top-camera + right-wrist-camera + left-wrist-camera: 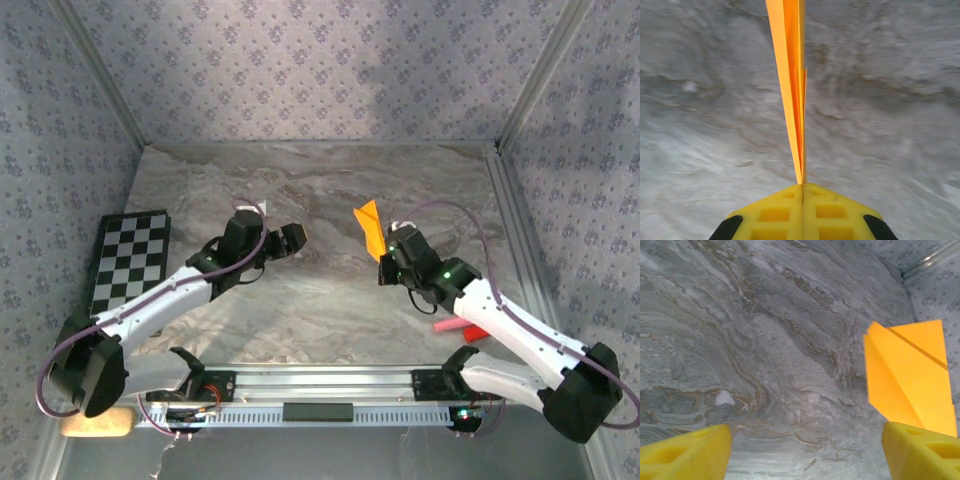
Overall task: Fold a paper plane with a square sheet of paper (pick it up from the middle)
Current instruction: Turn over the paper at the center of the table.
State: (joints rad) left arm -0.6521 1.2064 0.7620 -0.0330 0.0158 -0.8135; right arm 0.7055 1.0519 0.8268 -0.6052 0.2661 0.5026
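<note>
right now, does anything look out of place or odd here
Nothing is damaged or spilled. The folded paper is held up on edge, pinched by the shut right jaws. The left jaws are open and apart from it. A pink stick lies askew beside the right arm.
</note>
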